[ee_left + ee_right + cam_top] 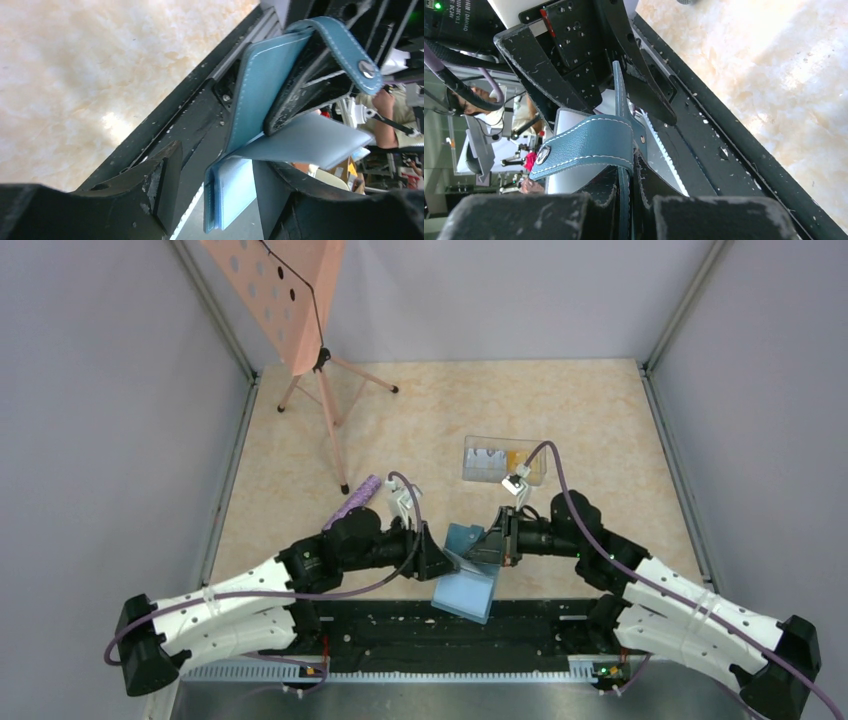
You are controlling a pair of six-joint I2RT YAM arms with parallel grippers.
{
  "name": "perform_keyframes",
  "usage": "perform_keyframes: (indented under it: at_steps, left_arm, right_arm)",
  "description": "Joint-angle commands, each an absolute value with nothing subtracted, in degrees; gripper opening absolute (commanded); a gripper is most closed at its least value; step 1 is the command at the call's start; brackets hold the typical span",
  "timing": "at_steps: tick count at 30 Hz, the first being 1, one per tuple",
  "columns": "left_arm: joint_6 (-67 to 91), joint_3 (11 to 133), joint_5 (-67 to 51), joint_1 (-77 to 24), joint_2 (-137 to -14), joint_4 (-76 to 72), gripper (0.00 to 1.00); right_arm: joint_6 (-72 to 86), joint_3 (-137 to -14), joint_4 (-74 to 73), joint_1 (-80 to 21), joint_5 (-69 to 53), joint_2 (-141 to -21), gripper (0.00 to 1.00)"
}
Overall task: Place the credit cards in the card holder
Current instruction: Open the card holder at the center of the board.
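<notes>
Two grippers, both at lower centre of the top view, facing each other across one card holder.

Upper left: one pink perforated board (275, 290) on a tripod stand. Below it, left of centre, one purple object (352, 502) lies on the table (600, 420), just beside the left arm.

Left gripper (447, 562): jaws stand apart. In the left wrist view a flap of the card holder (468, 590) hangs between its fingers (162, 182), with a clear gap on one side.

Card holder: lower centre of the top view, raised over the table's near edge and unfolded. The outside is teal-blue leather with pale stitching and the inside is lighter blue. Layered slot edges show at the lower end in the left wrist view. One strap (584, 147) curls off the flap and carries one round metal snap (543, 155).

Right gripper (492, 545): jaws closed narrow, pinching a flap of the card holder edge-on.

Right of centre, further up: one clear box (503, 460) on the table, well apart from the card holder. The credit cards (514, 460) lie inside it. One yellow piece shows and the rest are pale. Their number cannot be counted.
</notes>
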State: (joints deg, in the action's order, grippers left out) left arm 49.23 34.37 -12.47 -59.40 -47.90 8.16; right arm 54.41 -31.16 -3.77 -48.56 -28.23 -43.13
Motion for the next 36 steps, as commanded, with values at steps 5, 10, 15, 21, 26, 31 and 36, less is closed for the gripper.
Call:
perform_keyframes:
  at_steps: [5,10,15,21,26,31,36]
  left_arm:
    - [49.5,31.4,-21.3,-59.5,-46.5,-8.3,0.57]
    - [50.9,30.2,-24.5,-59.5,-46.1,-13.5,0.47]
    - [51.2,30.5,-24.3,-59.4,-45.9,-12.4,0.18]
    - [52.0,30.7,-19.5,-59.0,-43.5,-7.7,0.00]
    - [52.2,32.7,-16.6,-58.4,-42.1,3.9,0.00]
    - [52.2,36.0,-16.9,-58.1,-44.0,14.4,0.00]
    - [52.7,39.3,-20.7,-57.9,-48.5,20.6,0.00]
  right_arm:
    - [56.8,-31.9,4.5,-48.0,-32.0,-43.1,0.00]
    - [57.5,-32.2,6.1,-47.9,-33.0,-43.8,0.00]
    - [57.7,-32.3,6.4,-47.9,-32.6,-44.2,0.10]
    - [53.4,-34.8,-4.9,-47.9,-26.4,-42.6,0.57]
    - [46.2,-40.2,-18.1,-47.9,-19.5,-40.4,0.87]
    - [38.7,-43.8,-24.9,-47.9,-20.3,-41.3,0.97]
    - [32.1,-46.6,-28.4,-48.0,-24.4,-44.3,0.99]
